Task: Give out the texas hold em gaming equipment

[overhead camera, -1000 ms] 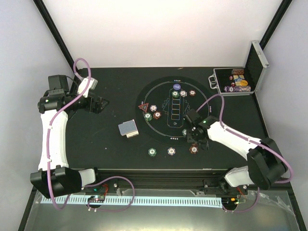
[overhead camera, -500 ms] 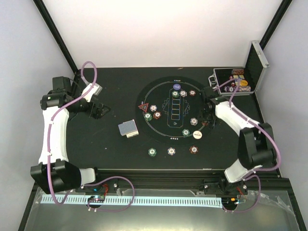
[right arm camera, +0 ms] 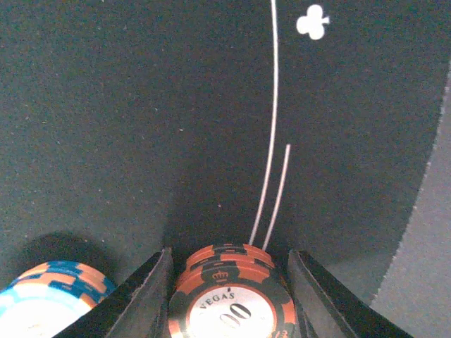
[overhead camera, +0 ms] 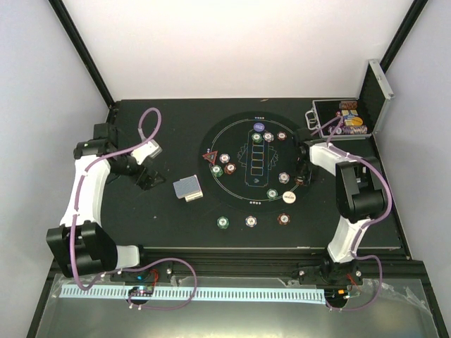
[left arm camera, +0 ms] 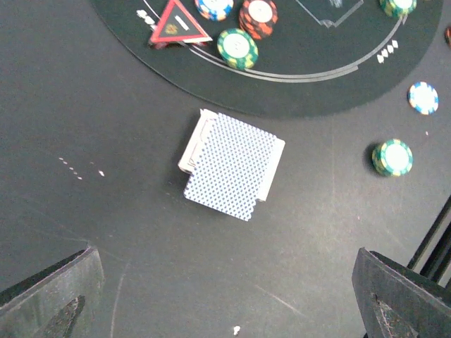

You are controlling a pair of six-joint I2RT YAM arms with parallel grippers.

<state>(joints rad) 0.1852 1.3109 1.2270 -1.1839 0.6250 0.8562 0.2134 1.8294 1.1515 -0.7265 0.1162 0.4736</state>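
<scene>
**Top external view:** the black table (overhead camera: 141, 218) carries a round mat (overhead camera: 236, 193) at centre frame. On the mat lie the red triangle (overhead camera: 209, 157) near its left edge, scattered green, brown and purple chips (overhead camera: 224, 159), and a white disc (overhead camera: 288, 197) at its lower right. Three more chips lie in a row on the bare table just below the mat. The card deck (overhead camera: 187, 188), grey-blue backs up, sits on the table left of the mat. The left gripper (overhead camera: 146, 178) hangs left of the deck, apart from it. The right gripper (overhead camera: 301, 177) stands over the mat's right edge, below the open silver-edged case (overhead camera: 378, 84) in the upper right corner. **Left wrist view:** the deck lies at centre frame, its top cards skewed against those beneath. The triangle and a green chip (left arm camera: 237, 47) lie above it on the mat. The left gripper's fingers (left arm camera: 49, 296) stand wide apart at the lower corners, with nothing between them. **Right wrist view:** the right gripper's fingers (right arm camera: 148, 289) are clamped on a short stack of brown chips (right arm camera: 229, 303) at bottom centre, over the mat. A blue-and-white disc (right arm camera: 46, 299) lies at lower left, and a white club symbol (right arm camera: 312, 21) is printed at upper right.
</scene>
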